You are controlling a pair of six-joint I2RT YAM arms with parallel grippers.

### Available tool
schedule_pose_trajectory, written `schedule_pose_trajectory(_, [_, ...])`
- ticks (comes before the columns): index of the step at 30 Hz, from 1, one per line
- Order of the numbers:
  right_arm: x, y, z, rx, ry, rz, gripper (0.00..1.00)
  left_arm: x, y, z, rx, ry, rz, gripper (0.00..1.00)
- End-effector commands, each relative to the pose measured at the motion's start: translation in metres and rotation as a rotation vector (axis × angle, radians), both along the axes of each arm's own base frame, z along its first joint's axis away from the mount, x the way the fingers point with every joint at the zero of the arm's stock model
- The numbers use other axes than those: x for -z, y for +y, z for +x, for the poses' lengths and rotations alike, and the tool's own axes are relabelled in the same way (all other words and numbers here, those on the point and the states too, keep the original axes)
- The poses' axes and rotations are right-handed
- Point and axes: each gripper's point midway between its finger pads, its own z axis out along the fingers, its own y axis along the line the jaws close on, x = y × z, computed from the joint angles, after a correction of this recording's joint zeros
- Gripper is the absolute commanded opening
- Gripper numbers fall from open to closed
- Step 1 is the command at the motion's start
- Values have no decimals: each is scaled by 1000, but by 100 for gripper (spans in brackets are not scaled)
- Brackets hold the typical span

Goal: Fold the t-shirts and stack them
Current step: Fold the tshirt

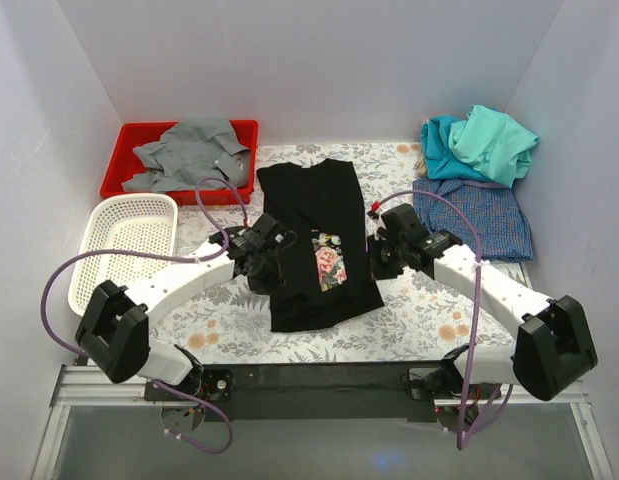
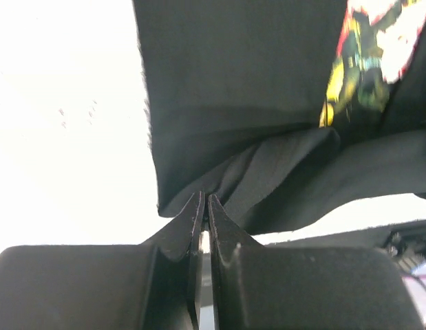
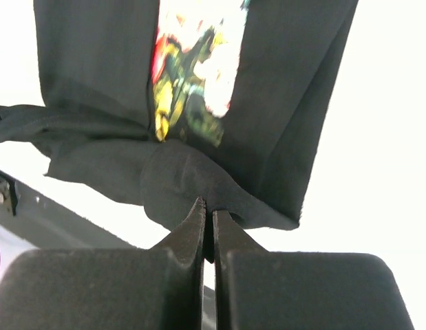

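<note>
- White-walled cell; floral table; the black t-shirt lies mid-table, print up.
- The left gripper is clamped tight on a pinch of its left side; the right gripper likewise on the right.
- Judgement: matched grips suit an even lift for folding.
- The teal shirt and checked shirt wait far right.

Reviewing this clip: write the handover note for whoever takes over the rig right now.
Left gripper: shut on the black t-shirt, at its left edge.
Right gripper: shut on its right edge.
The shirt lies mid-table, narrowed, print up. Teal shirt and mint-green shirt heaped back right; blue-checked shirt flat in front of them.
Done: black fold apparently begun.
Left: finish it, fold the others, stack all.
</note>
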Motion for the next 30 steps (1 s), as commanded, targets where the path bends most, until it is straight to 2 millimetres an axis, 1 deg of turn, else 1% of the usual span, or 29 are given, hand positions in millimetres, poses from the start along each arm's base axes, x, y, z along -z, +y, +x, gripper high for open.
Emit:
schedule_pose_trajectory(1, [-17, 3, 36, -25, -83, 5, 1, -13, 3, 32, 11, -54, -1, 0])
schedule_pose_trajectory(2, [-23, 1, 47, -23, -103, 9, 1, -13, 2, 37, 25, -57, 4, 0])
schedule_pose_trajectory(3, [-23, 2, 52, -28, -97, 15, 1, -19, -2, 48, 28, -78, -9, 0])
schedule_pose_trajectory(4, [-16, 2, 58, -32, -77, 2, 1, -13, -1, 54, 26, -64, 4, 0])
schedule_pose_trajectory(5, [-21, 1, 69, -20, -90, 7, 1, -13, 0, 61, 32, -68, 9, 0])
schedule_pose_trajectory(6, [-20, 1, 74, -34, -88, 8, 1, -21, -4, 73, 35, -92, -4, 0])
schedule_pose_trajectory(7, [-11, 2, 78, -39, -62, 1, 1, -14, -3, 81, 30, -77, 8, 0])
schedule_pose_trajectory(8, [-16, 1, 89, -33, -74, 9, 1, -15, -3, 88, 29, -81, 11, 0])
schedule_pose_trajectory(9, [-14, 2, 92, -46, -68, 13, 1, -15, -6, 92, 49, -70, -7, 0])
schedule_pose_trajectory(10, [-4, 2, 97, -48, -42, 4, 1, -13, -8, 102, 43, -65, -11, 0])
schedule_pose_trajectory(11, [-2, 1, 102, -45, -37, 4, 1, -10, -8, 106, 43, -56, -14, 0])
schedule_pose_trajectory(12, [-5, 4, 108, -53, -40, 15, 1, -8, -8, 110, 45, -49, -18, 0])
schedule_pose_trajectory(13, [4, 3, 111, -56, -22, 0, 1, -8, -5, 118, 33, -54, -15, 0])
schedule_pose_trajectory(14, [6, 0, 117, -44, -24, -7, 1, 2, -2, 121, 28, -35, -3, 0])
schedule_pose_trajectory(15, [7, -1, 122, -42, -31, -11, 1, 3, -2, 126, 28, -35, -13, 0])
schedule_pose_trajectory(16, [9, 0, 129, -44, -27, -9, 6, 4, 0, 133, 20, -34, -20, 0])
schedule_pose_trajectory(17, [9, 1, 134, -47, -27, -1, 13, 10, 2, 138, 11, -21, -4, 0])
schedule_pose_trajectory(18, [9, 2, 138, -59, -31, 7, 27, 12, 4, 141, 6, -17, 4, 0])
schedule_pose_trajectory(19, [9, 3, 145, -58, -43, 3, 33, 12, 8, 147, -11, -24, 19, 1])
schedule_pose_trajectory(20, [8, 3, 151, -60, -64, 2, 40, 8, 12, 156, -31, -53, 41, 11])
schedule_pose_trajectory(21, [6, 1, 157, -47, -86, -13, 47, 7, 14, 164, -39, -75, 49, 23])
schedule_pose_trajectory(22, [-1, 1, 163, -40, -123, -15, 50, 3, 21, 173, -62, -103, 66, 30])
schedule_pose_trajectory(23, [-6, -3, 169, -31, -148, -18, 52, -6, 23, 183, -83, -132, 67, 36])
schedule_pose_trajectory(25, [-23, -5, 178, -15, -198, -14, 52, -22, 30, 196, -112, -176, 70, 37])
schedule_pose_trajectory(27, [-37, -7, 179, -10, -233, -1, 53, -38, 33, 205, -121, -234, 78, 39])
schedule_pose_trajectory(28, [-49, -4, 175, -17, -250, 33, 55, -52, 29, 203, -101, -265, 44, 39])
schedule_pose_trajectory(29, [-48, 2, 166, -29, -222, 72, 56, -57, 25, 201, -75, -270, 21, 39])
schedule_pose_trajectory(30, [-53, 11, 155, -61, -197, 133, 56, -60, 8, 188, -12, -231, -75, 39])
